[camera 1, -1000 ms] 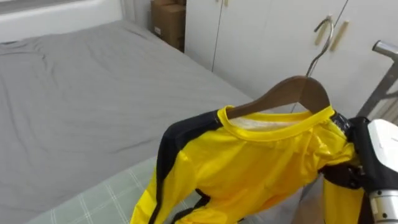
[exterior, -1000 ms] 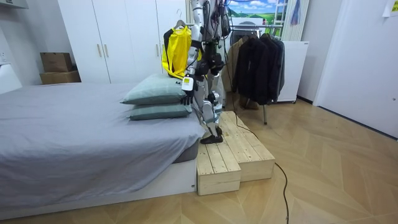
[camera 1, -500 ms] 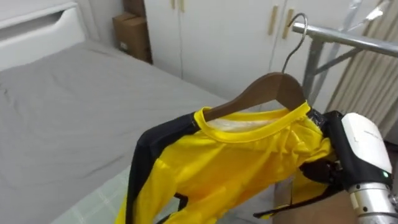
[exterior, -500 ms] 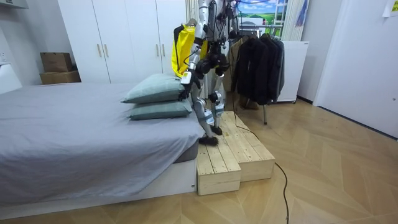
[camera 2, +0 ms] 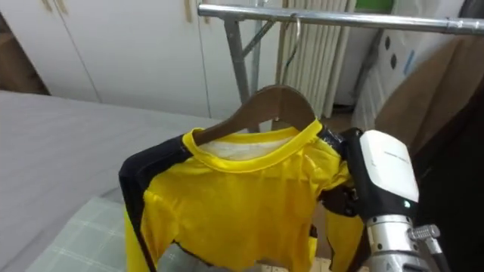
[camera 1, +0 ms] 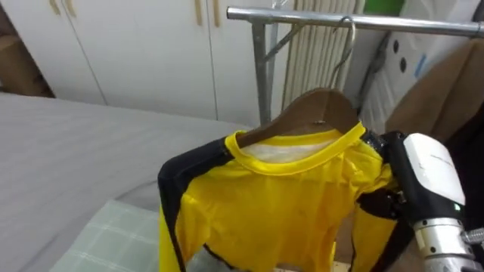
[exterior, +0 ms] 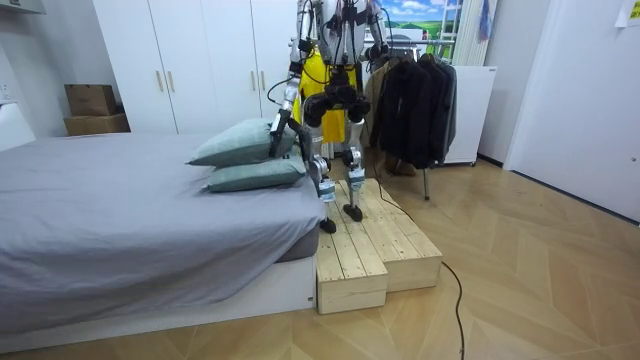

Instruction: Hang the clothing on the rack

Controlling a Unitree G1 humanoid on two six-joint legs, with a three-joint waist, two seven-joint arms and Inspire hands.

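Observation:
A yellow shirt point(camera 1: 280, 204) with black trim hangs on a wooden hanger point(camera 1: 318, 113). My right hand point(camera 1: 420, 189) holds it up by its right shoulder, with dark fingers point(camera 1: 382, 204) curled into the cloth there. The hanger's wire hook point(camera 1: 346, 45) rises to the level of the metal clothes rail point(camera 1: 340, 19); whether it sits over the rail I cannot tell. In the room view I stand on a wooden platform point(exterior: 375, 245) beside the bed, facing the rack, the shirt point(exterior: 320, 75) in front of me. My left hand point(exterior: 273, 148) hangs low by the pillows.
Dark coats point(exterior: 415, 100) fill the rail's right part, one brown sleeve point(camera 1: 439, 98) close to my hand. White wardrobe doors point(camera 1: 136, 45) stand behind. The grey bed point(camera 1: 68, 151) and a pale checked pillow point(camera 1: 121, 242) lie at left and below.
I have turned from the bed towards the rack, so the whole picture swung. The rail came into view and the hanger's hook is up at it. The right hand keeps its hold.

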